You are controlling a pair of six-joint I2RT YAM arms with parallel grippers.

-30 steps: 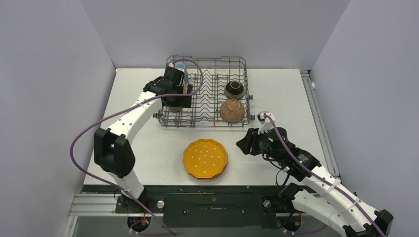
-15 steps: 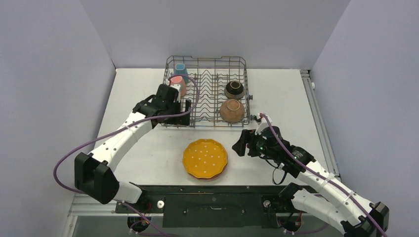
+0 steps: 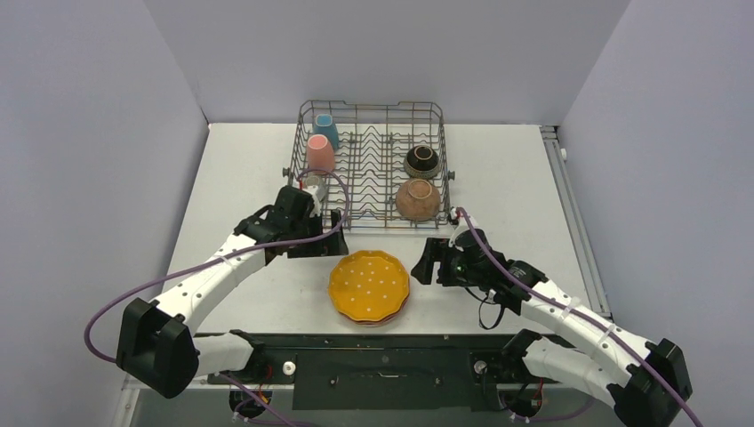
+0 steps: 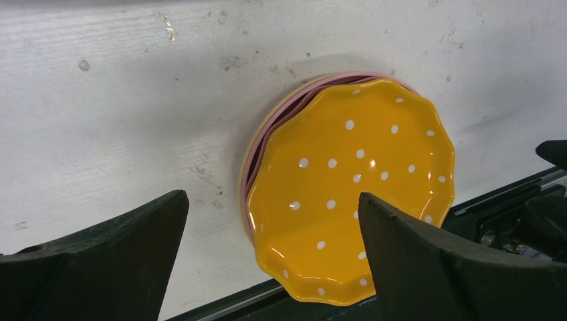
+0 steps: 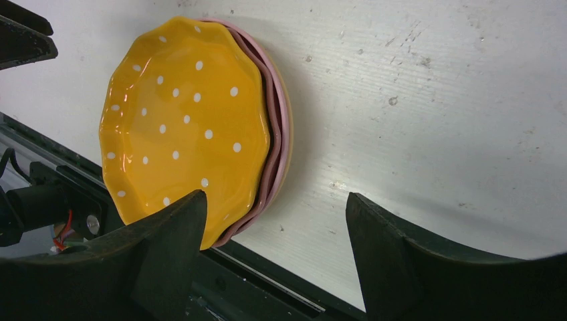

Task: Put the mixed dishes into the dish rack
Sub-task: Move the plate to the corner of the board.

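Top external view puts the scalloped plate (image 3: 369, 286) atop the pink plates (image 5: 281, 114) at the table's (image 3: 249, 169) near edge, between the left gripper (image 3: 331, 233) and right gripper (image 3: 428, 262), both spread and empty; pinch only its rim, seemingly loose, then stand it between the dish rack (image 3: 372, 104) tines.

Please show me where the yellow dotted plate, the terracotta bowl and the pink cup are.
yellow dotted plate (image 3: 369, 285), top external view, middle of its face.
terracotta bowl (image 3: 417, 199), top external view, its rounded outer wall.
pink cup (image 3: 319, 155), top external view, its side wall.
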